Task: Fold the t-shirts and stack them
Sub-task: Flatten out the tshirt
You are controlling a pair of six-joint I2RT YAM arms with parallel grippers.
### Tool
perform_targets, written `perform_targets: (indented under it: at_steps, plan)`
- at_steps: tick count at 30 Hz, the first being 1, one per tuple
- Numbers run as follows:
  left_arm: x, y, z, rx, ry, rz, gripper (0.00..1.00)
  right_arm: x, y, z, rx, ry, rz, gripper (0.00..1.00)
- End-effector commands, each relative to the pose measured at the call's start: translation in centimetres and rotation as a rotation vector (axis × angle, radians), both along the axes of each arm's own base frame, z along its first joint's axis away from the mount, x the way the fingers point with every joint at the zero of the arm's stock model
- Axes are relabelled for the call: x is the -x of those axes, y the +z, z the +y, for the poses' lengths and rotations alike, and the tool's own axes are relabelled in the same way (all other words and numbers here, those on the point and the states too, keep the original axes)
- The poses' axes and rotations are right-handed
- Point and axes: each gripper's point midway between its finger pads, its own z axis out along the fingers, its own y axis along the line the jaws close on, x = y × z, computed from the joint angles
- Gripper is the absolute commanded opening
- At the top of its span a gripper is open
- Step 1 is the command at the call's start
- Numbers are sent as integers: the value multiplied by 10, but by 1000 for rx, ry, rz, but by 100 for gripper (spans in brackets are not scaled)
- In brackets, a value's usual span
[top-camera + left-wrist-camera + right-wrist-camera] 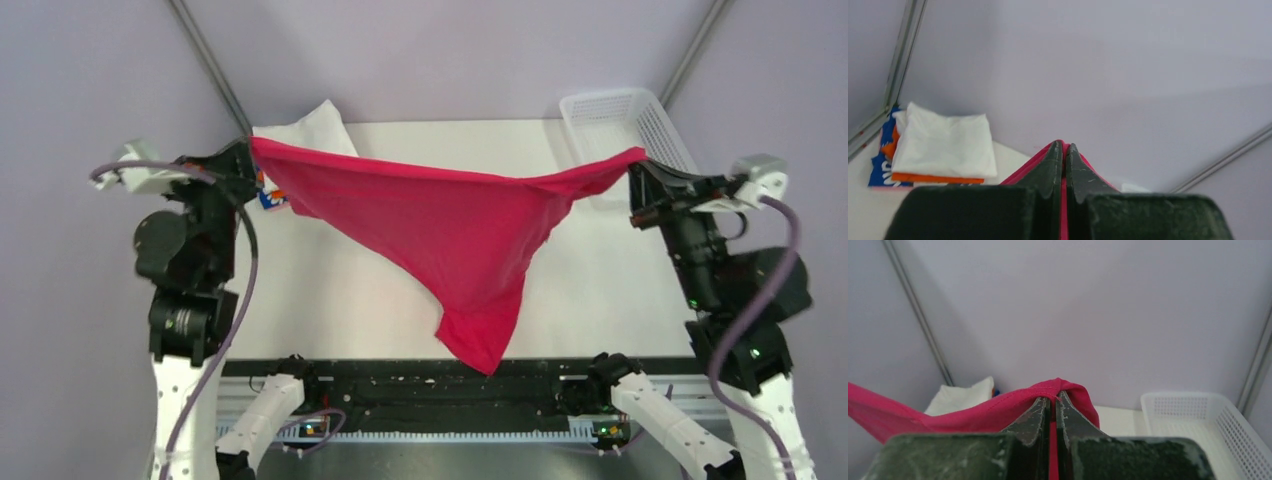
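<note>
Two pinches hold the shirt (450, 225): the left gripper (243, 150) and right gripper (640, 160), jaws pressed together, each nip one end. It hangs stretched above the worktop (330, 300), sagging toward the near edge; which corners are held is unclear. Best lowered evenly and taut, tail first, clear of the stack (312, 127) at the far-left corner.

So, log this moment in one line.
left gripper: shut on crimson t-shirt | right gripper: shut on it too | shirt: stretched between them, sagging | folded stack: far left
</note>
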Motion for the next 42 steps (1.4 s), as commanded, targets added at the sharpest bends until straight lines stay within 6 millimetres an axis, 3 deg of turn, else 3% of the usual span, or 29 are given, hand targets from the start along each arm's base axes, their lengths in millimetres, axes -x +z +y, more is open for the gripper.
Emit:
perform_targets:
  at_steps: [1, 4, 8, 12, 16, 18, 22, 30, 38, 42]
  plan:
    - [53, 58, -1, -60, -40, -145, 0, 58, 42, 4, -12, 152, -89, 0]
    - [89, 92, 0, -75, -54, -225, 0, 87, 70, -11, -35, 140, -151, 0]
    - [115, 116, -1, -88, -73, -290, 0, 111, 86, -4, -8, 224, -204, 0]
    - [120, 126, -5, -96, -94, -305, 0, 121, 96, -4, -10, 245, -235, 0]
    - [104, 121, -3, -97, -74, -276, 0, 103, 93, -14, -29, 159, -201, 0]
    - [81, 108, 1, -91, -42, -234, 0, 82, 85, -22, -42, 75, -156, 0]
    - [11, 62, 7, -76, 34, -94, 0, 22, 48, -30, -38, -101, -33, 0]
    - [-148, -89, 11, -106, 160, 231, 0, -98, -57, -36, -3, -430, 181, 0]
    - [-256, -213, 9, -163, 218, 499, 0, -217, -172, -19, 85, -508, 412, 0]
    - [-302, -255, -1, -149, 203, 576, 0, -275, -219, -9, 127, -497, 503, 0]
